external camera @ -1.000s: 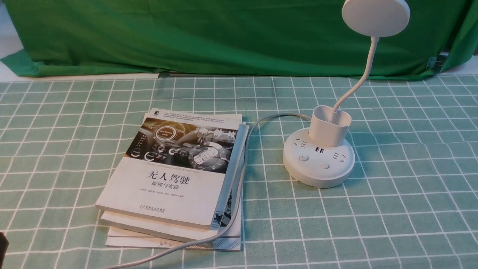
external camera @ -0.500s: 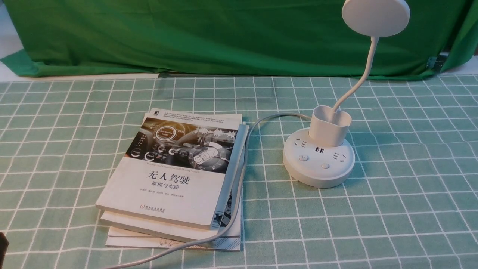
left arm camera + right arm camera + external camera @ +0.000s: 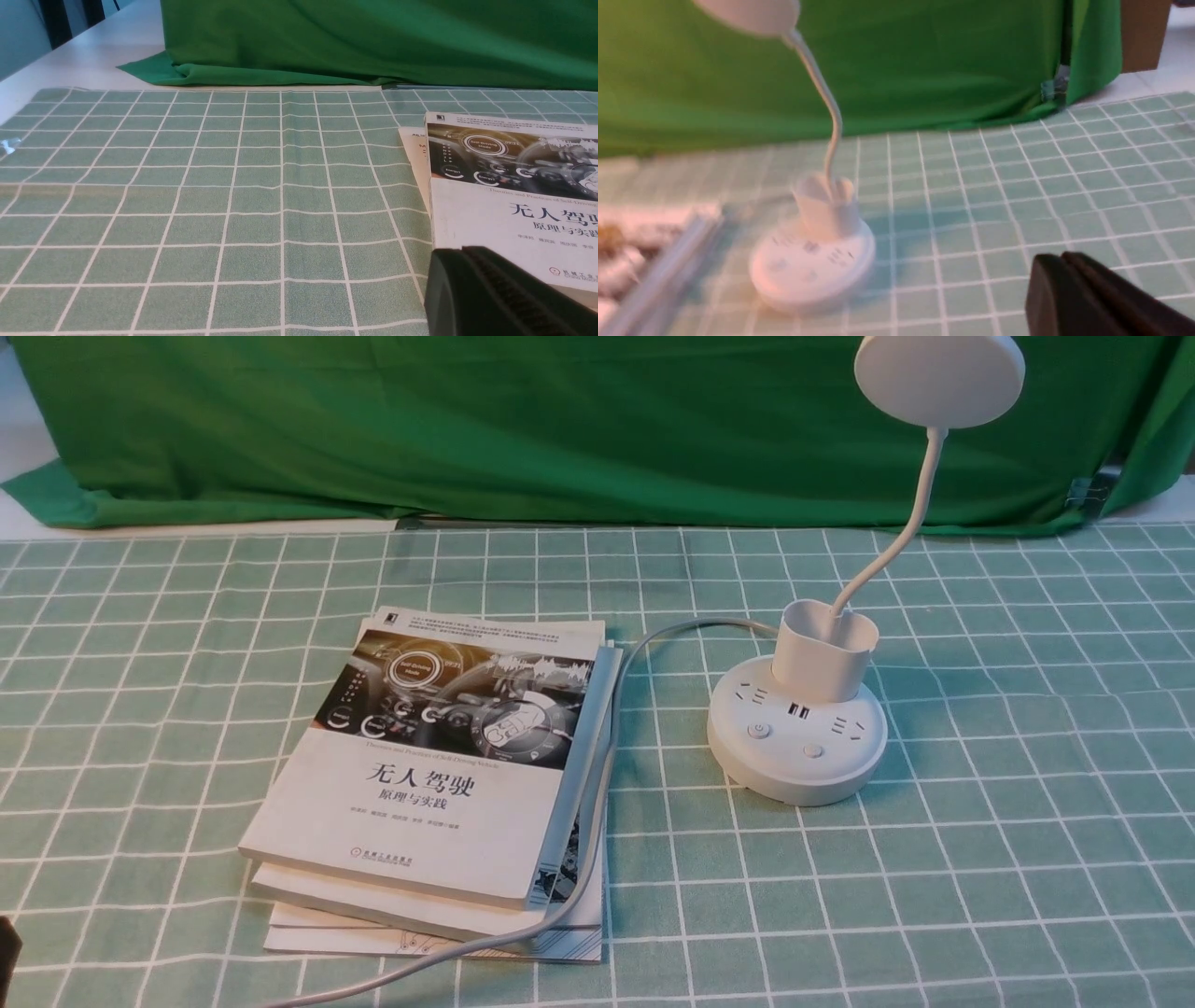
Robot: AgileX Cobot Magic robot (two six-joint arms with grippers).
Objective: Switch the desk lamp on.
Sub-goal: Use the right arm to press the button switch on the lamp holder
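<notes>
The white desk lamp stands on the checked cloth at the right, with its disc head up on a curved gooseneck above a cup holder. Two round buttons sit on the front of the base; no glow shows from the head. It appears blurred in the right wrist view. My right gripper is shut and empty, off to the lamp's right and apart from it. My left gripper is shut and empty, held well above the table, off to the near left of the books. In the front view only a dark sliver of it shows.
A stack of books lies left of the lamp, also seen in the left wrist view. The lamp's white cable runs from the base along the books' right edge to the table's front. A green cloth backdrop closes the far side.
</notes>
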